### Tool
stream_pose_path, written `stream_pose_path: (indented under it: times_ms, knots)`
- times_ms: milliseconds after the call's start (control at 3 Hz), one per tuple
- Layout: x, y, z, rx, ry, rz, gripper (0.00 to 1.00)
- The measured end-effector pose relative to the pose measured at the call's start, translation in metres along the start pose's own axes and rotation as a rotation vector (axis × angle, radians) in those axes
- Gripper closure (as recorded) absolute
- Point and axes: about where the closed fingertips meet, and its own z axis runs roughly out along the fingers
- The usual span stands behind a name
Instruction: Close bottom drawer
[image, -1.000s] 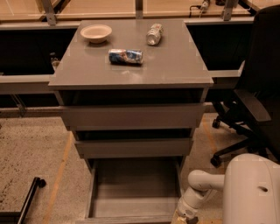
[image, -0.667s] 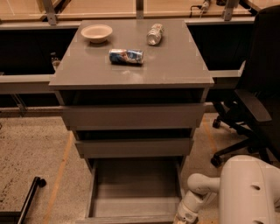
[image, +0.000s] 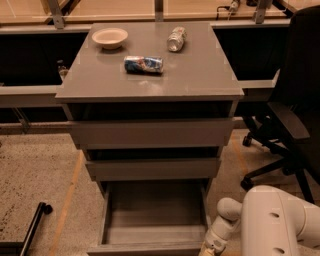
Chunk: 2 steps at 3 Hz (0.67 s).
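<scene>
The bottom drawer (image: 155, 220) is pulled far out from the foot of the grey cabinet, its shallow grey box open and empty. Its front panel (image: 145, 248) lies at the bottom edge of the view. My white arm (image: 280, 220) comes in from the lower right. Its forearm slopes down to the gripper (image: 207, 251), which sits just right of the drawer's front right corner and is cut off by the frame's bottom edge.
Above it are the mid-width drawer (image: 152, 168) and the widest drawer (image: 150, 132), both slightly out. On the cabinet top (image: 200, 70) are a bowl (image: 109, 37), a lying can (image: 143, 64) and a second lying can (image: 176, 39). A black office chair (image: 290, 120) stands to the right.
My arm's white body has shifted a little to the left and fills more of the lower right corner. The drawer has not visibly moved.
</scene>
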Motion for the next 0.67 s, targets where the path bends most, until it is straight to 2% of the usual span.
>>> stream_pose_path:
  times_ms: [333, 667]
  knots:
    - [-0.018, -0.016, -0.016, 0.093, -0.023, -0.042, 1.0]
    - [-0.032, -0.03, -0.031, 0.148, -0.028, -0.079, 1.0]
